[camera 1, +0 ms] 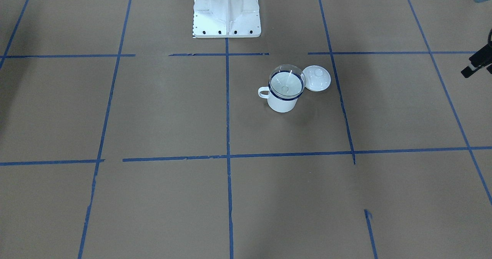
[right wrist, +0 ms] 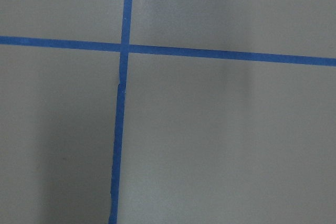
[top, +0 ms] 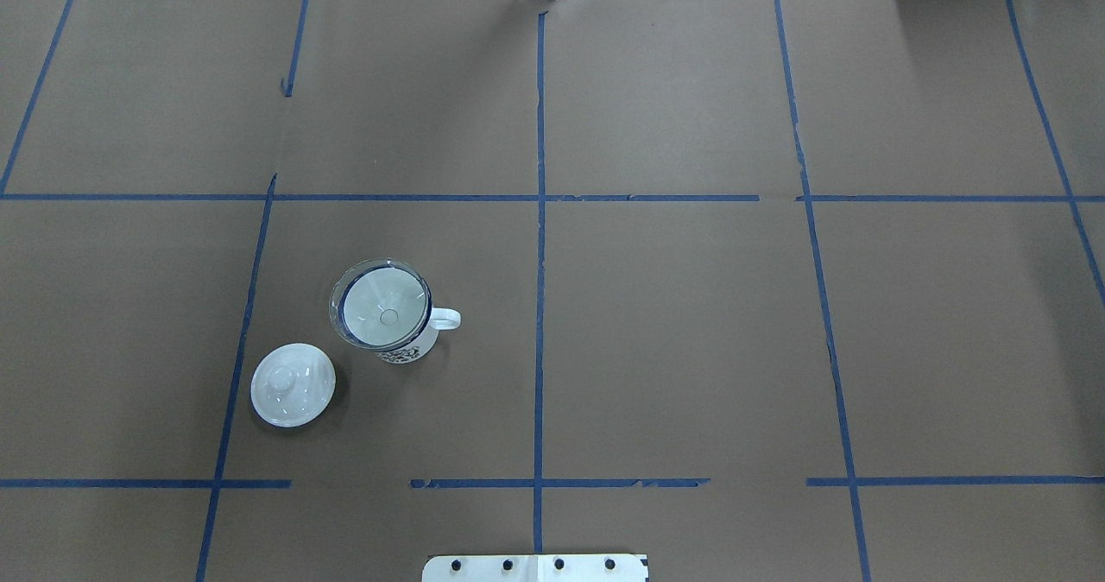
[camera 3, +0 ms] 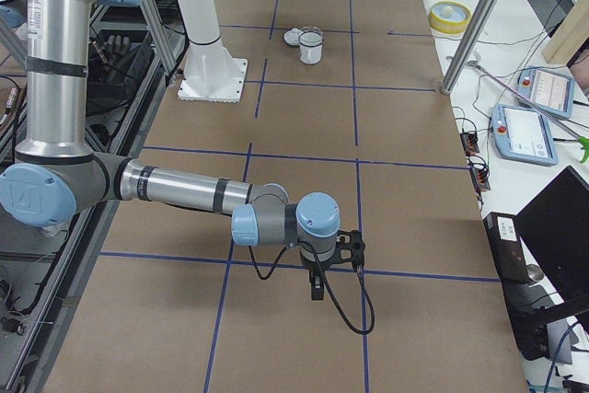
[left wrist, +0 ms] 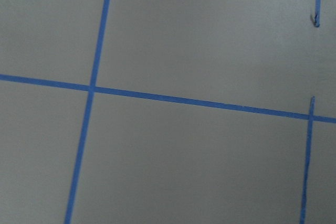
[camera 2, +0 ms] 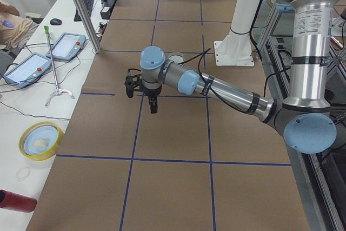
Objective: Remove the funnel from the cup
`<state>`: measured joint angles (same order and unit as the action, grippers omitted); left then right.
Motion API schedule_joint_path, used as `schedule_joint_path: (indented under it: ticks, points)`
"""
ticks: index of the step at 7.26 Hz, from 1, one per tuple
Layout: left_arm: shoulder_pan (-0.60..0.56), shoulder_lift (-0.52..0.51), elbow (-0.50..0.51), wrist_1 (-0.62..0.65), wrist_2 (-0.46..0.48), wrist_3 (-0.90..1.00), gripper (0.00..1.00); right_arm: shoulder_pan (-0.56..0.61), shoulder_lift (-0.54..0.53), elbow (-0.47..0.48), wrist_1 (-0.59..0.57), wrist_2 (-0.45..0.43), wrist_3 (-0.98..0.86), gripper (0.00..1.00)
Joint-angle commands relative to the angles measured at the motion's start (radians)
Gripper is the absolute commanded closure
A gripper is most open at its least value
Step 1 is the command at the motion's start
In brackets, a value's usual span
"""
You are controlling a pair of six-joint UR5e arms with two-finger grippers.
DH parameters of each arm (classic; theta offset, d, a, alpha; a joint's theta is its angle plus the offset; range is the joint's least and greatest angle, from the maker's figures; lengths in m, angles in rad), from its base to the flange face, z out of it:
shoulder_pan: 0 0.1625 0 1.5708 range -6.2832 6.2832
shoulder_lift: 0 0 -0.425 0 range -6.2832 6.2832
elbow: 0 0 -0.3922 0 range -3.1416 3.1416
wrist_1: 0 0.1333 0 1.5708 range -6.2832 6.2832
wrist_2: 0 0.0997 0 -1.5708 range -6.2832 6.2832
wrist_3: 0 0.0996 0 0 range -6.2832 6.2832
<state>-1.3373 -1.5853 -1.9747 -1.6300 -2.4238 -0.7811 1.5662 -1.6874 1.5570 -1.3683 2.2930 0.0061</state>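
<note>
The clear funnel (top: 382,313) sits in the mouth of the white enamel cup (top: 407,351), its flange resting on the dark blue rim. The cup stands upright on the table's left half, handle toward the centre line. Funnel (camera 1: 286,83) and cup (camera 1: 282,102) also show in the front-facing view, and the cup (camera 3: 312,47) is small and far in the right side view. My left gripper (camera 2: 141,96) hangs over the table far from the cup; only a black part of it (camera 1: 476,65) shows at the front-facing view's edge. My right gripper (camera 3: 336,273) hangs over the table's right end. Both are open.
A white domed lid with a knob (top: 293,385) lies beside the cup, on the robot's side and to its left. The robot's white base (camera 1: 226,9) stands at the table's near edge. Blue tape lines mark the brown table. Both wrist views show only bare table and tape.
</note>
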Motion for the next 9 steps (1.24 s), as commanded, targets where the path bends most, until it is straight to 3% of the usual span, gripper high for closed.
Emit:
schedule_joint_path:
  ticks: [1, 4, 7, 8, 9]
  points:
    - [0.174, -0.132, -0.047, -0.002, 0.032, -0.379, 0.0, 0.0, 0.0, 0.0, 0.0, -0.001, 0.0, 0.0]
    - [0.421, -0.289, -0.108, 0.021, 0.234, -0.792, 0.0, 0.0, 0.0, 0.0, 0.0, 0.0, 0.0, 0.0]
    - [0.568, -0.488, -0.09, 0.267, 0.346, -0.842, 0.0, 0.0, 0.0, 0.0, 0.0, -0.001, 0.0, 0.0]
    - [0.634, -0.502, -0.082, 0.272, 0.426, -0.883, 0.0, 0.0, 0.0, 0.0, 0.0, 0.0, 0.0, 0.0]
    - [0.668, -0.522, -0.049, 0.272, 0.433, -0.891, 0.0, 0.0, 0.0, 0.0, 0.0, 0.0, 0.0, 0.0]
